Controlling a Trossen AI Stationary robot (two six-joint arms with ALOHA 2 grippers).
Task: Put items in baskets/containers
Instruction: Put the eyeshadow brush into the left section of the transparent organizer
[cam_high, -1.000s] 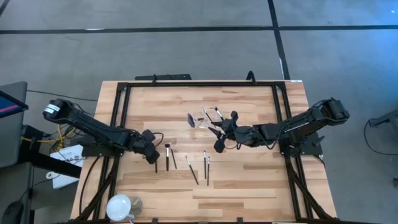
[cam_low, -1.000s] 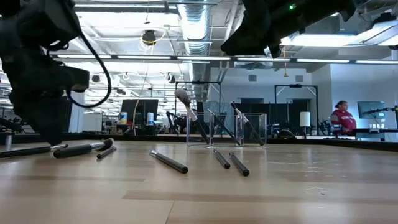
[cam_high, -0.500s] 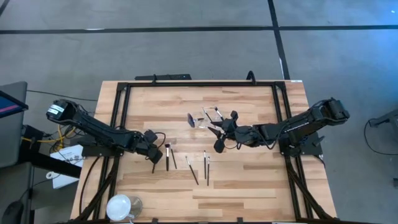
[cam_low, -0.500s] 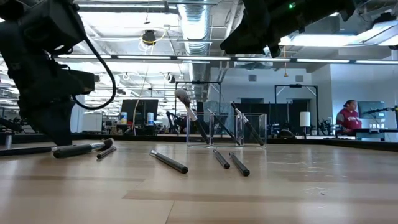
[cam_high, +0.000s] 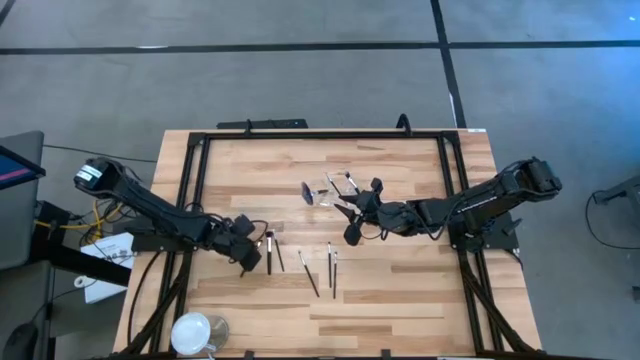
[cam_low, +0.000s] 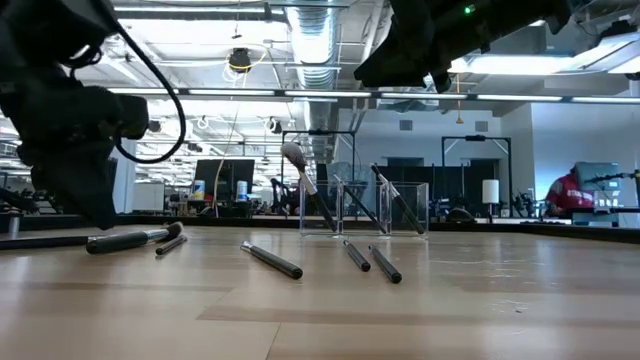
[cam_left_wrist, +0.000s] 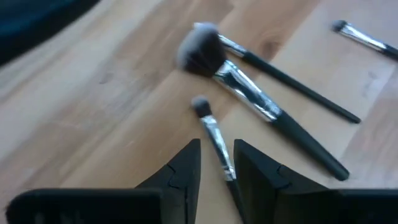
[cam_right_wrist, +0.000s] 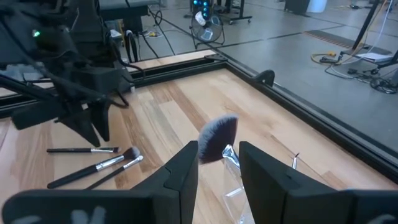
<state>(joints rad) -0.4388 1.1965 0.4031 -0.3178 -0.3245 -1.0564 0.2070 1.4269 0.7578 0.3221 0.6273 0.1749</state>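
Several slim dark makeup brushes lie flat on the wooden table. My left gripper (cam_high: 252, 262) (cam_left_wrist: 216, 146) is open and points steeply down. Its fingers stand on either side of a thin silver-ferruled brush (cam_left_wrist: 211, 127) (cam_low: 45, 241); I cannot tell whether they touch it. Just beyond lie a big fluffy brush (cam_left_wrist: 249, 93) (cam_high: 268, 250) and a thinner one (cam_left_wrist: 292, 87). The clear tray (cam_high: 330, 190) (cam_low: 365, 208) holds a few brushes leaning on its walls, among them a fan brush (cam_right_wrist: 217, 135) (cam_low: 293, 155). My right gripper (cam_high: 347, 207) (cam_right_wrist: 219, 163) hovers open beside the tray, above the table.
Three more brushes (cam_high: 308, 272) (cam_high: 332, 268) lie mid-table, toward the near edge from the tray. A round white dish (cam_high: 192, 332) sits at the near left corner. A black frame (cam_high: 320, 135) rims the table. A person (cam_low: 575, 190) is far off in the room.
My left gripper has moved a little toward the table's near edge and right, ending over the thin brush on the left, and has tipped slightly. The brushes and the tray lie as before.
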